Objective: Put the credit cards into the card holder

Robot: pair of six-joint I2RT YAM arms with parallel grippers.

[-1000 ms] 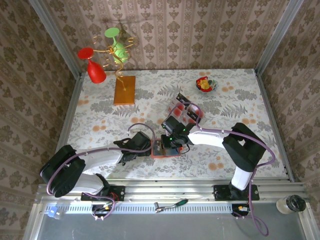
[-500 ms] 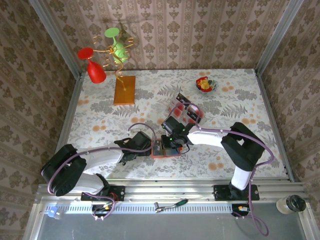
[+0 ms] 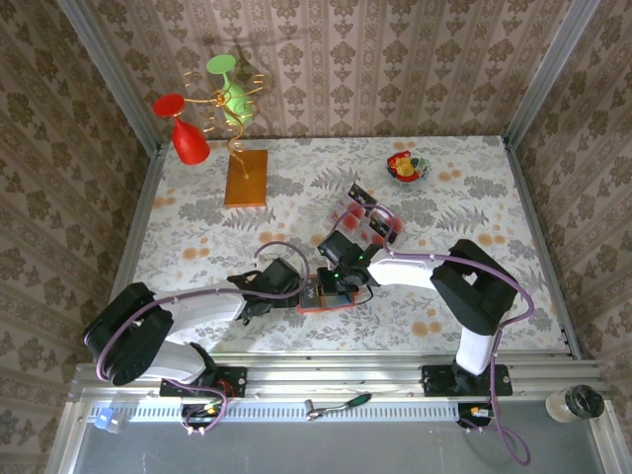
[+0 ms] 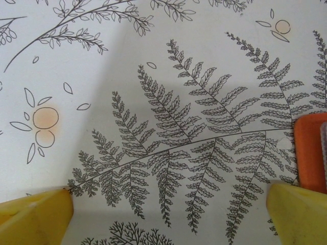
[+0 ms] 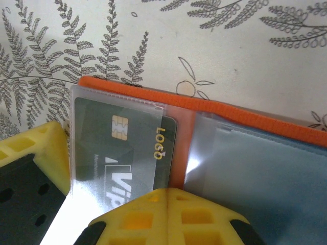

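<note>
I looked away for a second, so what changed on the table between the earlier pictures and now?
The right arm's elbow crept slightly left, while the shut right hand stayed over the flat orange leather-like card holder. Nothing was taken hold of or let go. The open left hand, the holder, the clear plastic tray and the orange-brown wooden board stayed put.

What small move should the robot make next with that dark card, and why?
Probably nudge the card a little deeper into the clear pocket of the orange wallet: one end pokes out past the pocket's mouth, and the shut right gripper is close beside it.
</note>
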